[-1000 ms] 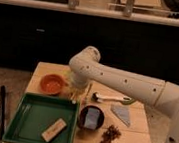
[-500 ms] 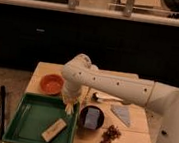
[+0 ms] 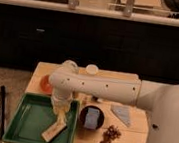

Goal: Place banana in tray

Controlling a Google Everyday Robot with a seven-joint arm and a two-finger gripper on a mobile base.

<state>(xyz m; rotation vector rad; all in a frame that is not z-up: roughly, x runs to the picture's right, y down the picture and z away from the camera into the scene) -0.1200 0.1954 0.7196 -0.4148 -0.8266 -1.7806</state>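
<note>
My gripper [image 3: 61,108] points down over the right part of the green tray [image 3: 25,122], at the end of the white arm that reaches in from the right. It is shut and empty, well above the tray floor. A tan wooden block [image 3: 53,132] lies in the tray directly below and in front of the banana. The arm hides part of the table behind it.
An orange bowl [image 3: 44,83] sits behind the tray, partly hidden by the arm. A dark bowl [image 3: 91,118] holding a blue item stands right of the tray. A grey-blue wedge [image 3: 121,113], a brown cluster [image 3: 109,135] and a white cap [image 3: 91,69] are on the table. A black pole [image 3: 0,112] stands at the left.
The arm has swung from the orange bowl area forward and down, bringing the empty gripper over the tray's right side, lower than before.
</note>
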